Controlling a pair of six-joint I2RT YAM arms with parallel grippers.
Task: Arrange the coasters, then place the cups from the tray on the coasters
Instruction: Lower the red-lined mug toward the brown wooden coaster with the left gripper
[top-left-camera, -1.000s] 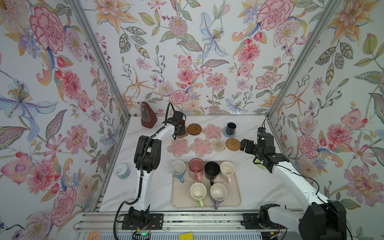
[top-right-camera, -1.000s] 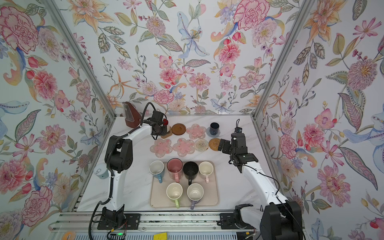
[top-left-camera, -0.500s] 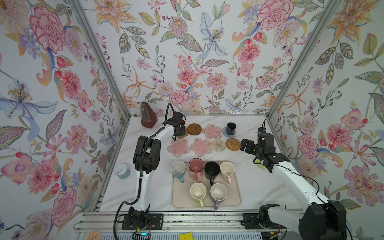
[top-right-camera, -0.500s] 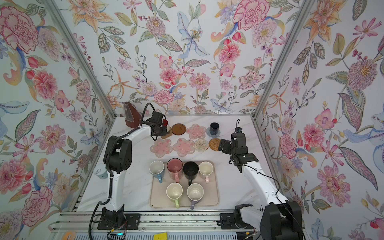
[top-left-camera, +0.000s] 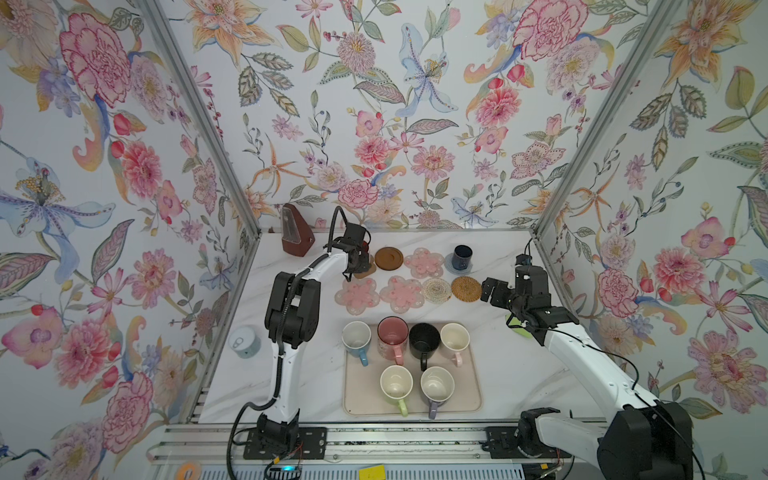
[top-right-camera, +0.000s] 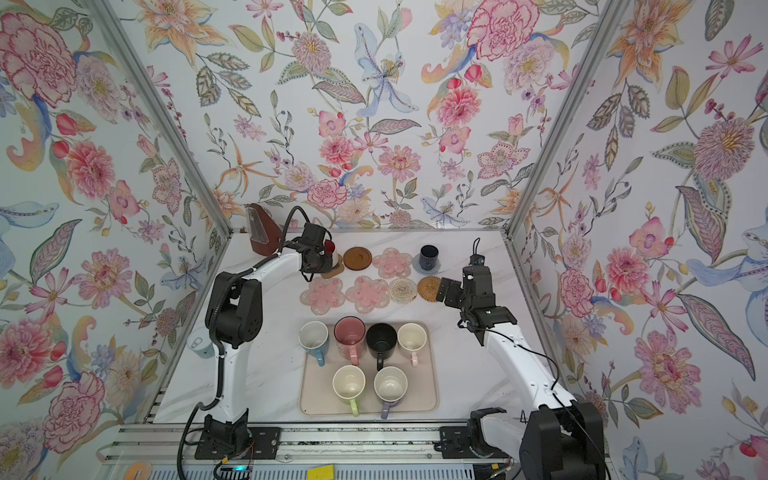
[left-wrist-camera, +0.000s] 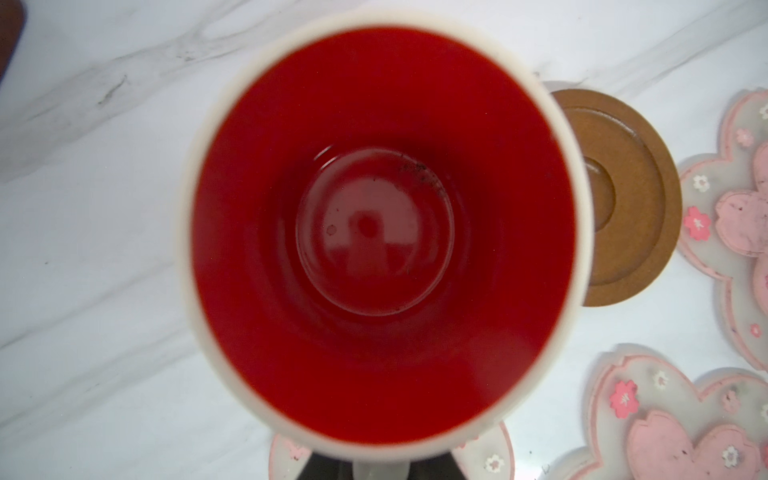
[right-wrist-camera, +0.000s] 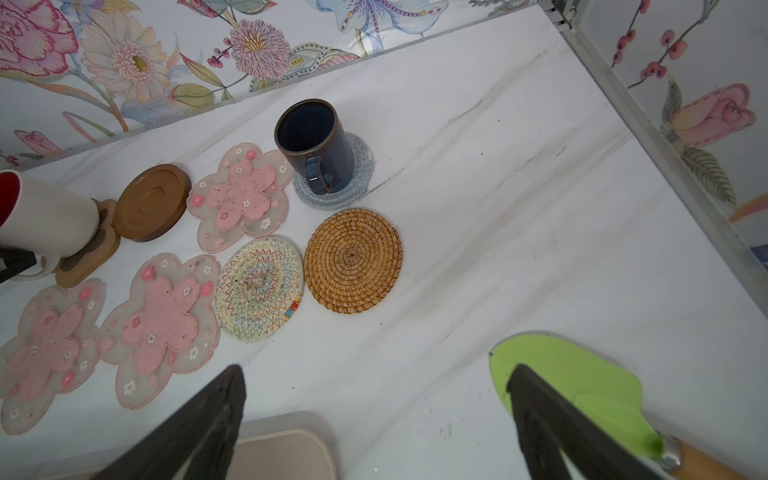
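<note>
Left hand (top-left-camera: 357, 261) is clamped on the red mug (left-wrist-camera: 382, 232) by its handle, far left on the table (top-left-camera: 519, 374). The left wrist view looks straight down into it: red inside, white rim, upright, handle pinched between the dark fingers (left-wrist-camera: 328, 471). The mug is over the paw coaster (right-wrist-camera: 97, 249). The right wrist view puts its base at the coaster, but I can't tell if it's touching or just above.

Right hand (top-left-camera: 491, 291) is empty with jaws wide, hovering just right of the tan coaster (top-left-camera: 466, 288). A green spatula (right-wrist-camera: 561, 374) lies on the table under that arm.

Coasters sit in two rows at the far end.
- Far row, left to right: paw coaster, brown disc (top-left-camera: 388, 258), far flower (top-left-camera: 424, 263), grey-blue coaster (right-wrist-camera: 357, 183). The navy mug (top-left-camera: 462, 256) stands upright on the grey-blue one.
- Near row, left to right: left flower (top-left-camera: 357, 295), mid flower (top-left-camera: 402, 294), white coaster (top-left-camera: 436, 290), tan coaster.
- Neighbours are close or edge to edge.

Tray (top-left-camera: 473, 401) is near centre with six mugs upright on it.
- Far row, left to right: blue mug (top-left-camera: 356, 337), pink mug (top-left-camera: 392, 336), black mug (top-left-camera: 424, 340), cream mug (top-left-camera: 455, 338).
- Near row: green mug (top-left-camera: 396, 384), lavender mug (top-left-camera: 437, 384).
- All handles point to the near edge.

White can (top-left-camera: 244, 341) is at the left edge.
</note>
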